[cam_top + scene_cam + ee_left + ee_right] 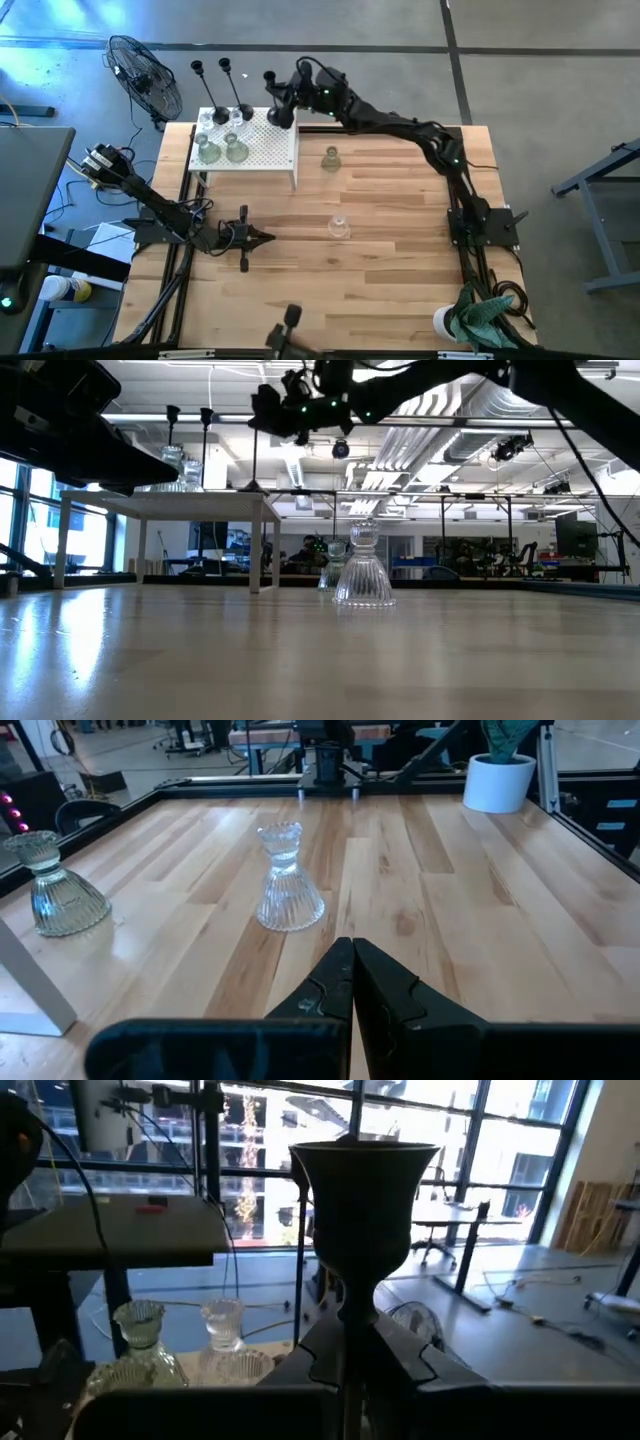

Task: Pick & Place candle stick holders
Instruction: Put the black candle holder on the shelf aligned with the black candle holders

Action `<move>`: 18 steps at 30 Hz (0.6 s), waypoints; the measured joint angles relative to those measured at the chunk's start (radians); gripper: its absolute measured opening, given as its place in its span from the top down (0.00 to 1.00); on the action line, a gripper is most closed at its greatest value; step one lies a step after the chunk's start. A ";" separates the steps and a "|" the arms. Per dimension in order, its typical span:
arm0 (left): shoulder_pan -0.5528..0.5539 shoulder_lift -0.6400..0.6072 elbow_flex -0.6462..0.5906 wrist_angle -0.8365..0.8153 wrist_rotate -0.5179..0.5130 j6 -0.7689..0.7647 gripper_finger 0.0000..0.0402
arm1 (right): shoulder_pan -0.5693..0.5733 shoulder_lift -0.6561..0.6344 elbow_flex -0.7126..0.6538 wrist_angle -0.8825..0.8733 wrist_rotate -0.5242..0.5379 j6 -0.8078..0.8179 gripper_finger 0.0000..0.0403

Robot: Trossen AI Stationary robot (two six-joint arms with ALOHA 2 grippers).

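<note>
- No text, label, brand, number or sign can be read in any of the four views.
- The wooden tabletop [380, 200] bears no printing or marking.
- The white perforated stand [262, 148] carries no lettering.
- The clear glass holders [288, 880] and the black holders [245, 112] show no labels.
- The white cup [496, 782] has a plain side.
- The room behind shows only blurred lights and windows; any writing there is too small to tell.

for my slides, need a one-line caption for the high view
Right gripper holds a black candle holder over the white stand; left gripper waits shut.
</note>
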 joint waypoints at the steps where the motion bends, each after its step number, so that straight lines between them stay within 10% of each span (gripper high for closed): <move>1: 0.000 0.000 0.000 0.000 0.000 0.000 1.00 | -0.003 0.018 0.014 0.000 -0.003 0.012 0.96; 18: 0.000 0.000 0.000 0.002 -0.021 0.003 1.00 | -0.026 0.102 0.034 0.052 0.033 0.047 0.96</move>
